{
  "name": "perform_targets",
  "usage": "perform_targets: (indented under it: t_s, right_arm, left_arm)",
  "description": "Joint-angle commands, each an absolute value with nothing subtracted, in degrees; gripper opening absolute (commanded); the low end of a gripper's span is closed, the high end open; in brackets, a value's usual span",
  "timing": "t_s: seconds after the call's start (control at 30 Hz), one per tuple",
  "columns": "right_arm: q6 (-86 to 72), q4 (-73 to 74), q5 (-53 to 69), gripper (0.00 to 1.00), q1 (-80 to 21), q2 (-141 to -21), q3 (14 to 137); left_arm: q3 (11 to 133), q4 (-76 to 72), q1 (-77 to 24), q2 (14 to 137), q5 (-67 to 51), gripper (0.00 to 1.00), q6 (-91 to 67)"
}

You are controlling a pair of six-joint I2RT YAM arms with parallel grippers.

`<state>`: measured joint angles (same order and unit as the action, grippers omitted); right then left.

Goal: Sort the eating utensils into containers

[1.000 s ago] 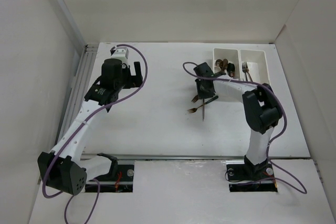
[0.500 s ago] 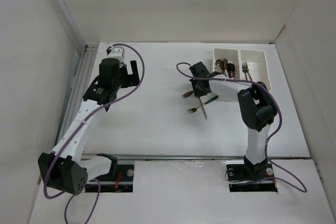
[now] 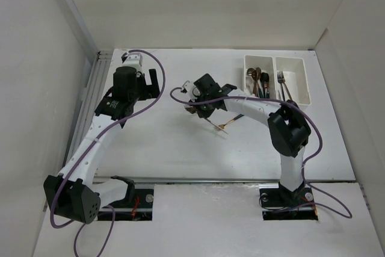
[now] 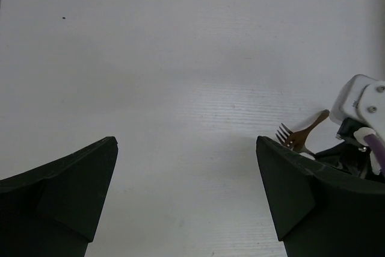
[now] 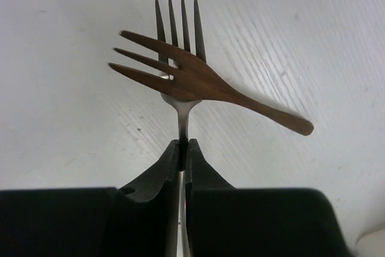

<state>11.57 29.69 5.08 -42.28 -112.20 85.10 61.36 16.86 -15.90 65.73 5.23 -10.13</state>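
At the middle of the bench (image 3: 162,142), the right pincer (image 5: 182,148) is seen clenched on a silver fork (image 5: 179,46). The fork's thin neck is pinched between the two dark fingers, and its four tines point straight away from the wrist. A copper fork (image 5: 204,85) is laid across the silver tines. Its own prongs are spread to the left and its handle runs down to the right, where the end rests on the white surface. Whether the silver fork is lifted off the bench cannot be told from the wrist view.

At the far right of the bench, two white containers are set side by side with their long walls touching. In the left bin (image 3: 249,64), several spoons (image 3: 258,79) with copper bowls and dark handles are gathered. In the right bin (image 3: 301,64), a few forks (image 3: 281,79) are laid with their tines toward the far end. Both bins are well apart from the clenched pincer, and the right arm is stretched leftward away from them.

On the left side of the bench, the left pincer (image 4: 185,142) is held released, with its fingers spread wide and nothing between them. It is kept above bare white surface. From its wrist view, the copper fork and part of the right arm are visible at the right edge.
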Motion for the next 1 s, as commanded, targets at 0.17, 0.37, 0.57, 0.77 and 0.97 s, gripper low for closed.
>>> perform_targets:
  t_s: [0.17, 0.37, 0.57, 0.77, 0.97]
  right_arm:
    - [19.51, 36.30, 29.43, 0.00, -42.53, -110.83, 97.72]
    - [20.74, 38.66, 36.73, 0.00, -43.15, -110.83, 102.21]
    - [15.13, 35.16, 31.64, 0.00, -38.95, -105.48, 103.97]
    - [8.45, 32.35, 24.81, 0.00, -21.84, -100.82, 102.76]
    - [6.68, 20.68, -3.98, 0.00, -7.14, -94.93, 99.06]
  left_arm:
    - [60.82, 14.59, -14.95, 63.63, 5.62, 1.00, -10.63]
    - [60.82, 14.59, -14.42, 63.11, 5.62, 1.00, -10.63]
    - [61.34, 14.59, -14.41, 63.11, 5.62, 1.00, -10.63]
    - [61.87, 15.12, -13.89, 63.11, 6.77, 1.00, -10.63]
    - [61.35, 16.26, -13.89, 62.06, 7.38, 1.00, -10.63]
